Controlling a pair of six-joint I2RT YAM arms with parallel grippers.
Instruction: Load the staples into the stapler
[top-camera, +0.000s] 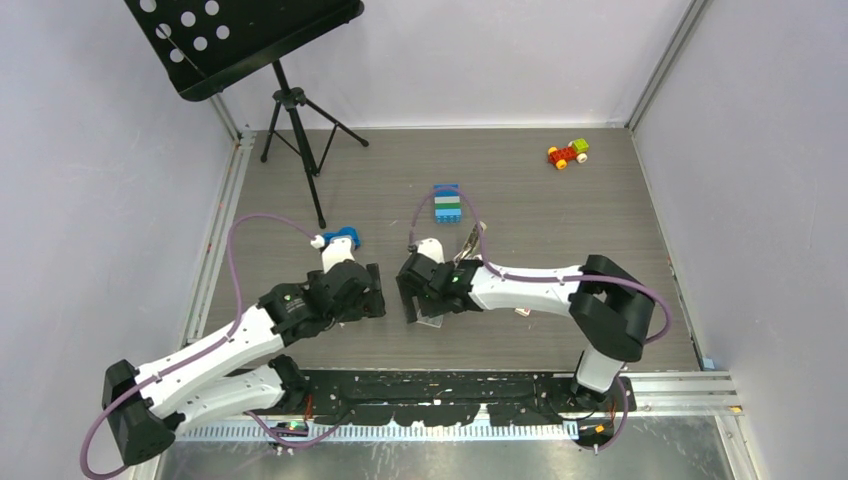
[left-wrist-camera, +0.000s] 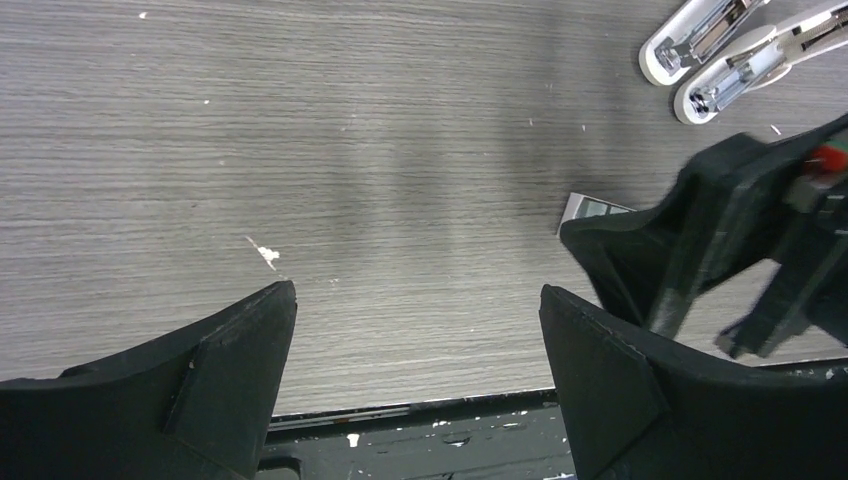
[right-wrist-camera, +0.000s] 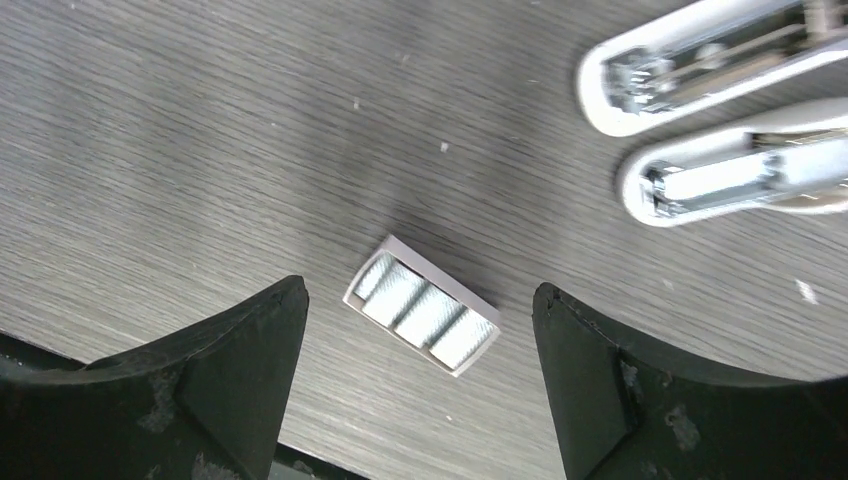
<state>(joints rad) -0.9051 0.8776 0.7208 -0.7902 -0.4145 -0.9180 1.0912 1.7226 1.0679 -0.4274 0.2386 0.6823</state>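
The staples (right-wrist-camera: 423, 319) lie as several silvery strips side by side in a small open white box on the table. My right gripper (right-wrist-camera: 420, 292) hangs open just above them, one finger on each side, touching nothing. The stapler (right-wrist-camera: 720, 110) lies opened to the upper right, its two long halves spread apart with metal showing inside. In the top view the stapler (top-camera: 468, 243) is mostly hidden behind the right wrist. My left gripper (left-wrist-camera: 417, 290) is open over bare table, just left of the right gripper (left-wrist-camera: 720, 240). One corner of the staples box (left-wrist-camera: 590, 208) shows there.
A blue toy car (top-camera: 343, 237) sits behind the left wrist. A stack of blue, green and white blocks (top-camera: 447, 203) stands mid-table, with a red-and-yellow toy car (top-camera: 567, 153) at the back right. A music stand (top-camera: 290, 100) rises at the back left. The table's near edge (left-wrist-camera: 400, 405) lies below the left fingers.
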